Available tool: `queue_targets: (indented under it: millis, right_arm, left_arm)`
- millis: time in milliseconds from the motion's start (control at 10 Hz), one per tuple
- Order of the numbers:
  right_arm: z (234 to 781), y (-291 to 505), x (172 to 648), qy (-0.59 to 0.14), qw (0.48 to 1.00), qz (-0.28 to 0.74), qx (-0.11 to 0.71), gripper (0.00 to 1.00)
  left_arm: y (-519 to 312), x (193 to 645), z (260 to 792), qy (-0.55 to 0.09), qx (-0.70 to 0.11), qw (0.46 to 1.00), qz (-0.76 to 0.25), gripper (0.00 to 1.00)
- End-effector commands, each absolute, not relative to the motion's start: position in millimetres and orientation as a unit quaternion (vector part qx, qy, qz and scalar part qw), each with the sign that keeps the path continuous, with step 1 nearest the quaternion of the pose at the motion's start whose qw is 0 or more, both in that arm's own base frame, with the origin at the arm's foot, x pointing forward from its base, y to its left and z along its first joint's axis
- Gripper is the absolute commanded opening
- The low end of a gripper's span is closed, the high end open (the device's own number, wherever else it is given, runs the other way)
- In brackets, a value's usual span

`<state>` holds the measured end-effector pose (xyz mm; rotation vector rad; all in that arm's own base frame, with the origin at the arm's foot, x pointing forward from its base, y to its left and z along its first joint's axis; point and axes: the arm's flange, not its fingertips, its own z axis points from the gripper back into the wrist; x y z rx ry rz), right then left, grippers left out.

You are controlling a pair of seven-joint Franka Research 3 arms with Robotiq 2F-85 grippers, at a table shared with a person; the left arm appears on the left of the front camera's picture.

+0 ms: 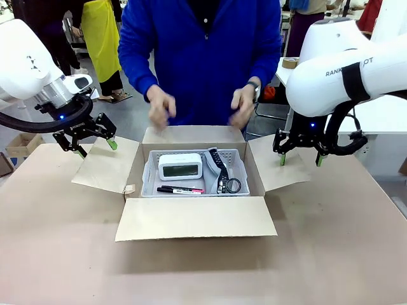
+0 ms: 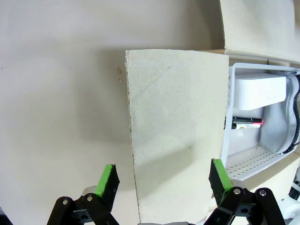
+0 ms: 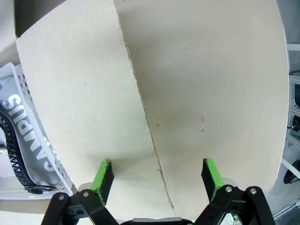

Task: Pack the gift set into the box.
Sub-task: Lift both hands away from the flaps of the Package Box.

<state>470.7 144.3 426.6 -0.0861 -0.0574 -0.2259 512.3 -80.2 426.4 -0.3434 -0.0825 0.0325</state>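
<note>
Your gift set lies in a white perforated tray (image 1: 147, 181) inside the box (image 1: 191, 219), the white gadget (image 1: 180, 166) behind and the pen (image 1: 180, 189) in front. The flaps are open. Your left gripper (image 1: 96, 148) hangs spread wide over the left flap's (image 1: 105, 166) outer edge, and your right gripper (image 1: 301, 159) is just as wide over the right flap (image 1: 276, 166). Bare table (image 1: 63, 254) lies beyond both. The person's hands (image 1: 162, 108) hover above the far flap.

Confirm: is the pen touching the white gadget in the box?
Apart. Front view shows a strip of grey tray between the white gadget and the pen lying nearer the robot.
</note>
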Motion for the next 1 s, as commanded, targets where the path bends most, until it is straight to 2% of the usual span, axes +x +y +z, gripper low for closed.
queue_targets:
  millis: [0, 100, 200, 400, 600, 700, 900]
  right_arm:
    - [428, 146, 472, -0.034, 0.99, -0.124, -0.056, 1.0]
    - [427, 144, 471, -0.029, 0.992, -0.113, -0.043, 1.0]
    - [453, 127, 462, -0.015, 0.996, -0.092, 0.008, 1.0]
    - [500, 54, 442, 0.024, 0.983, -0.09, 0.158, 1.0]
    - [518, -33, 417, 0.032, 0.945, -0.098, 0.31, 1.0]
    - [511, -72, 404, 0.031, 0.921, -0.099, 0.375, 1.0]
    - [476, -130, 382, -0.002, 0.861, -0.159, 0.482, 1.0]
  left_arm:
    - [-80, 511, 429, -0.044, -0.164, 0.985, 0.02, 1.0]
    - [-80, 511, 429, -0.044, -0.164, 0.985, 0.02, 1.0]
    - [-80, 512, 426, -0.041, -0.171, 0.984, 0.016, 1.0]
    - [-20, 487, 478, 0.0, -0.302, 0.953, -0.007, 1.0]
    - [48, 463, 490, 0.022, -0.428, 0.903, -0.026, 1.0]
    - [82, 448, 486, 0.0, -0.512, 0.858, -0.041, 1.0]
    - [140, 428, 458, -0.048, -0.6, 0.798, -0.003, 1.0]
